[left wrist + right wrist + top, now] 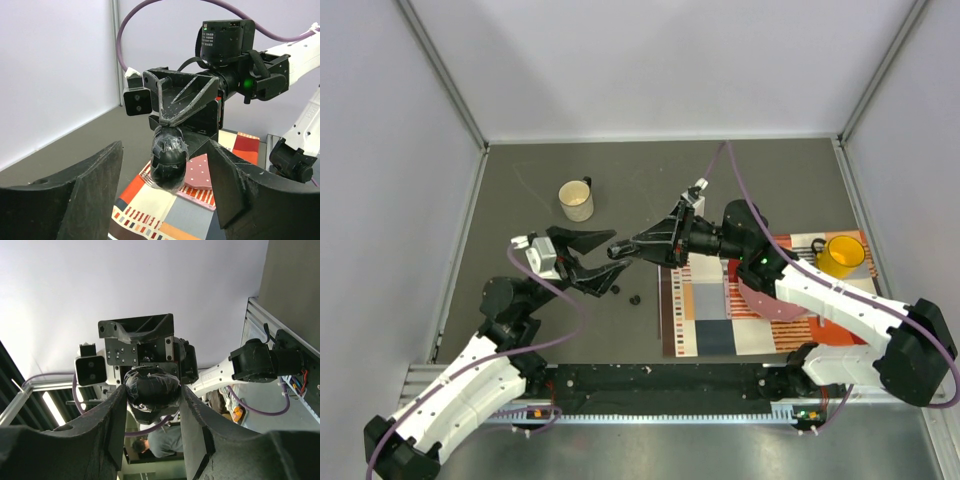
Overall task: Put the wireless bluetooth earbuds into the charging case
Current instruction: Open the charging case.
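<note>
Left gripper (165, 150): jaws wide apart, nothing between them, raised off the table (520, 190) and pointed straight at my other hand.

Just below and right of it, on the bare grey surface: an earbud (615, 290), then a second earbud (635, 299) close by. Both are loose and neither is in a case. I can find no others from here.

Centre: the charging case (169, 162), a black oval held in mid-air, well above the table. My right gripper (152, 390) is clamped on it, one finger on each flank. I cannot tell whether its lid is up or down from any view.

Right: patterned mat (705, 310) under my right forearm, with a yellow mug (840, 256) at its far corner. Neither is in play.

Step in hand, as I judge it: the case is secured and presented, and no earbud is picked up yet. Next, my left hand closes on the case. It is a rounded thing, so the pinch must be square or it will skid off. My right hand must hold the case steady until my left hand has it, and then let go.
</note>
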